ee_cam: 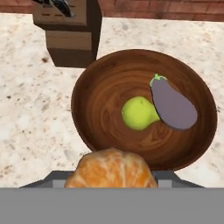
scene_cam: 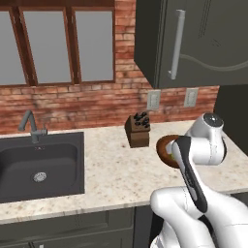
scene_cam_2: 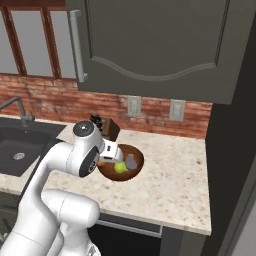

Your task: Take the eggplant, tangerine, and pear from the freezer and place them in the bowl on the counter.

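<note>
arm: mine, folded forward from the base, elbow up, wrist bent down
gripper (scene_cam_2: 106, 159): pointing down, hard to make out in the right base view
jaws: closed on my tangerine (ee_cam: 111, 169), seen in the hand view

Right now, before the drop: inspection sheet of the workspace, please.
Surface: beige speckled counter, bare around the bowl.
Job's things: bowl on the counter by the knife block; pear and eggplant lie inside it, touching. Tangerine is held at the end effector, above the bowl's near rim, not yet in it.
Clutter: knife block behind the bowl.
Grippers: end effector closed on the tangerine, over the bowl.
Cables: nothing seen.
Surroundings: dark sink with faucet, brick wall, window, dark wall cabinet, two wall outlets.
</note>
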